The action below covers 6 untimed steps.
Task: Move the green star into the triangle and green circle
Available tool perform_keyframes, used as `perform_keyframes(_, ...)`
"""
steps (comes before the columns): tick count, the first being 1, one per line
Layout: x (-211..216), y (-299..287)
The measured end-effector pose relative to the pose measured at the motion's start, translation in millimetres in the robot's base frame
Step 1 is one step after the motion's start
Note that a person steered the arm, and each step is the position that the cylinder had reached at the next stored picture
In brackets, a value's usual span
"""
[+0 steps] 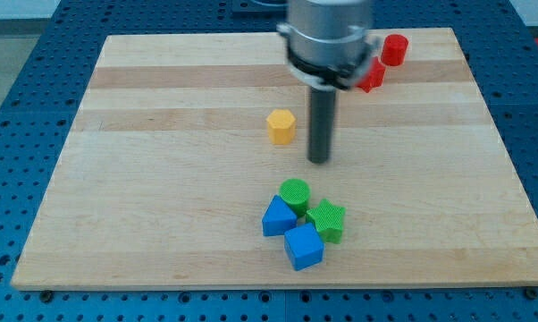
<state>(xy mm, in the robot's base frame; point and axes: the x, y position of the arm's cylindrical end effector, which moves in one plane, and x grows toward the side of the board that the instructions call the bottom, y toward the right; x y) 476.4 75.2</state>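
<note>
The green star (327, 220) lies near the view's bottom centre, touching the green circle (294, 193) at its upper left and the blue cube (304, 246) below it. The blue triangle (277, 217) sits left of the star, against the green circle and the cube. My tip (319, 160) is moving low over the board above this cluster, a short way above the green circle and star, touching none of them.
A yellow hexagon block (281, 126) lies left of the rod. A red cylinder (394, 49) and a red block (372, 75), partly hidden by the arm, lie at the view's top right. The wooden board (162, 179) sits on a blue perforated table.
</note>
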Motion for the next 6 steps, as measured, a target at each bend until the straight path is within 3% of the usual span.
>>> perform_keyframes(1,52.2,80.5)
perform_keyframes(2,102.3,62.1)
perform_keyframes(4,108.3,-35.8)
perform_keyframes(6,64.7,-87.9)
